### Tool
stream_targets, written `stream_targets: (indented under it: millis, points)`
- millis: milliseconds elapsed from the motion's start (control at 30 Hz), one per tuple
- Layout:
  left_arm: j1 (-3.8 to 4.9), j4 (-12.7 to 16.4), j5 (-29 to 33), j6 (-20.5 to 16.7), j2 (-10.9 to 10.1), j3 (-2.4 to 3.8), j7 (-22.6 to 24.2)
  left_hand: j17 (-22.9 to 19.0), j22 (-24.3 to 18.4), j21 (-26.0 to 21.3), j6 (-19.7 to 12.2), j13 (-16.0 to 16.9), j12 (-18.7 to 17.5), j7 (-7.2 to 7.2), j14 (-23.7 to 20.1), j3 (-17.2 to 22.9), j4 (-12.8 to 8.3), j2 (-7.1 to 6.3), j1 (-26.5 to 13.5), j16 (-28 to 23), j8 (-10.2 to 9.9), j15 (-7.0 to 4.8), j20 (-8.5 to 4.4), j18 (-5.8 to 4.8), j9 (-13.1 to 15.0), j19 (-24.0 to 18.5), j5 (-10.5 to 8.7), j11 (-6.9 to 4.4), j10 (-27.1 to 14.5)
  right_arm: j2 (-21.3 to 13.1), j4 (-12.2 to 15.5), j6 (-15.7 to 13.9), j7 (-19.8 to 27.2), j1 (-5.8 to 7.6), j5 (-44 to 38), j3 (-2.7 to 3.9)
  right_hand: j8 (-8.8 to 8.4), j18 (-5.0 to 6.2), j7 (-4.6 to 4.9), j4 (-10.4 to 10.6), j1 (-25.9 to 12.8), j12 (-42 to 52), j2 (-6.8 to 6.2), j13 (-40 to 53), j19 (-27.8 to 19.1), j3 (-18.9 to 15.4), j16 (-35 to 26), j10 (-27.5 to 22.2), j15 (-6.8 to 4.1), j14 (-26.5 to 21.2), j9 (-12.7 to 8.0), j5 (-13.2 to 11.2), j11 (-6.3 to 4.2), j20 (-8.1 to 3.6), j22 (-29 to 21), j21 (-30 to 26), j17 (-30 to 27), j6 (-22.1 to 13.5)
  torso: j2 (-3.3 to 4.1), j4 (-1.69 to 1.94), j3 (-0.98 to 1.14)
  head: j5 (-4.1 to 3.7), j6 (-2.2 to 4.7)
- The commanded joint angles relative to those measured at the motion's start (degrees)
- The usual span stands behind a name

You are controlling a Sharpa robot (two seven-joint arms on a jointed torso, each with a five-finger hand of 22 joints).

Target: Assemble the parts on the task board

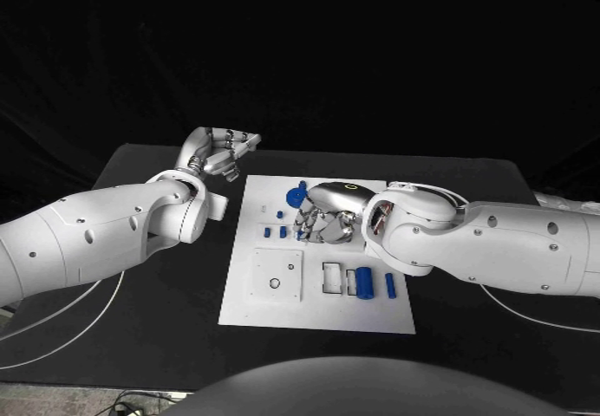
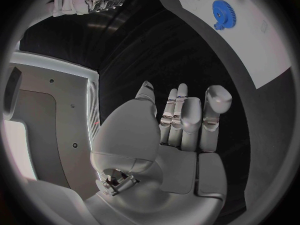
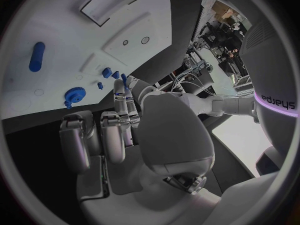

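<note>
The white task board (image 1: 375, 314) lies in the middle of the black table. On it are a blue gear (image 1: 297, 195), a blue cylinder (image 1: 364, 282), a blue bar (image 1: 390, 286) and small blue pegs (image 1: 268, 231). My right hand (image 1: 328, 218) hangs low over the board's far middle, its fingertips (image 3: 120, 87) reaching down beside the pegs (image 3: 107, 73); whether it pinches one is hidden. The right wrist view also shows the gear (image 3: 75, 95) and the cylinder (image 3: 36, 56). My left hand (image 1: 220, 151) is raised off the board's far left corner, fingers curled in, holding nothing.
A raised square plate (image 1: 277, 274) with small holes sits on the board's near left, and a rectangular frame (image 1: 333, 277) lies beside the cylinder. In the left wrist view the gear (image 2: 222, 14) lies on the board (image 2: 262, 40). Bare black table surrounds the board.
</note>
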Motion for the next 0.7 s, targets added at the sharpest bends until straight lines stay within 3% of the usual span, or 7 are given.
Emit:
stream_targets:
  millis: [33, 700]
  points:
    - [-0.04, -0.05, -0.15, 0.64, 0.19, 0.04, 0.62, -0.05, 1.99, -0.27, -0.36, 0.08, -0.05, 0.13, -0.35, -0.36, 0.13, 0.51, 0.22, -0.37, -0.01, 0.15, -0.08, -0.46, -0.02, -0.29, 0.39, 0.16, -0.26, 0.51, -0.41, 1.81, 1.00, -0.53, -1.24, 0.01, -0.05, -0.39, 0.23, 0.00, 0.23, -0.19, 0.04, -0.09, 6.00, 0.35, 0.23, -0.07, 0.40, 5.87, 0.06, 0.20, 0.42, 0.47, 15.08, 0.26, 15.06, 0.28, 0.09, -0.05, 0.02, 0.07, 0.01]
    - [-0.14, -0.22, -0.24, 0.82, 0.33, 0.04, 0.62, -0.05, 1.96, -0.41, -0.39, 0.08, -0.06, 0.14, -0.38, -0.44, 0.12, 0.60, 0.26, -0.37, -0.02, 0.15, -0.08, -0.44, -0.02, -0.36, 0.39, 0.16, -0.29, 4.24, -3.68, 3.46, 1.95, -3.58, -6.62, -0.11, -0.29, -0.39, 0.37, -0.05, 0.24, -0.22, 0.11, -0.10, 6.00, 0.58, 0.23, -0.37, 0.55, 5.87, -0.02, 0.14, 0.57, 0.61, 15.08, 0.26, 15.06, 0.04, 0.12, 0.01, 0.00, 0.06, 0.01]
